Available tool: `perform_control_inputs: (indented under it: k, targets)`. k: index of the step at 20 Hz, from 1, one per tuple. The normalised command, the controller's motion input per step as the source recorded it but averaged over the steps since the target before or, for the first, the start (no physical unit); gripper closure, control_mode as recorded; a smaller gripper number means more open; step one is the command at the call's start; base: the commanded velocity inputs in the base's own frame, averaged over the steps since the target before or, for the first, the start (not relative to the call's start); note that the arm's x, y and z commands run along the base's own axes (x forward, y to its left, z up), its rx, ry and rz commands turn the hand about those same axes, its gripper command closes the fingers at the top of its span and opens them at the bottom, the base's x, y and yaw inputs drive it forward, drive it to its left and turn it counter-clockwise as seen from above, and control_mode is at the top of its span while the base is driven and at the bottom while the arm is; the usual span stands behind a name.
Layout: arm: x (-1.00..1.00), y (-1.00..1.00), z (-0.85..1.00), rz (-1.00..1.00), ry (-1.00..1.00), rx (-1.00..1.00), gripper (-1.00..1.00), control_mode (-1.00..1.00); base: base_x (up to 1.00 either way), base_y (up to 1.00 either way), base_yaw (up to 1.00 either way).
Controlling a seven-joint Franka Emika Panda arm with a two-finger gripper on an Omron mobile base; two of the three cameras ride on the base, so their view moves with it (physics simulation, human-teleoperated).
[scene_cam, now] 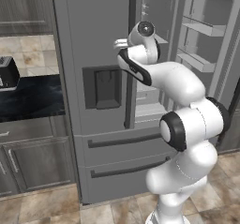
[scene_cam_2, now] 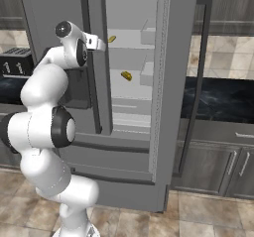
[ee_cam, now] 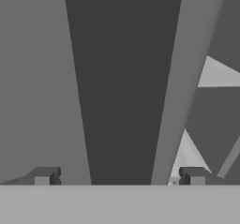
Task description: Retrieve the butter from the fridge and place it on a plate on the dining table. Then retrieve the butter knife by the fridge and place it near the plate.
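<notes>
Fingers (ee_cam: 119, 176) stand spread wide in the hand view, one dark tip at the lower left and one at the lower right, with nothing between them and nothing touched. Straight ahead of them runs a broad dark vertical band, the long handle (ee_cam: 124, 78) of the left fridge door, flanked by plain grey door panel; to the right of it pale shelf edges slant across the picture.

The right base view looks into the open fridge (scene_cam_2: 134, 82): the butter (scene_cam_2: 126, 75), a small yellow stick, lies on a middle shelf towards the right side of the compartment, and a second small yellow item (scene_cam_2: 112, 39) lies on the shelf above, further left. The arm's hand sits high at the left, level with the upper shelf, just in front of the closed left door beside its dark handle (scene_cam_2: 92, 57).

The left base view shows the swung-out right door (scene_cam: 211, 40) with its white bins, the dispenser recess (scene_cam: 103, 87) and the two bottom drawers, while the arm hides the shelf with the butter. A toaster (scene_cam: 8, 72) stands on the black tabletop to the left.

The gap between the left door's edge and the open right door is narrow, with the shelves stacked closely inside
</notes>
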Motion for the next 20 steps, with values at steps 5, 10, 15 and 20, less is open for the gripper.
perform_control_inputs:
  k: [5,10,15,20]
  targets:
    - [0.30,0.00,0.00,0.00,-0.01,0.00,-1.00,-1.00,0.00,0.00,0.00]
    - [0.23,0.00,0.00,0.00,-0.01,0.00,1.00,-1.00,0.00,0.00,0.00]
    - [0.08,-0.01,0.00,0.01,0.00,0.00,1.00,-1.00,0.00,0.00,0.00]
    - [0.00,0.00,0.00,0.00,0.00,0.00,1.00,-1.00,0.00,0.00,0.00]
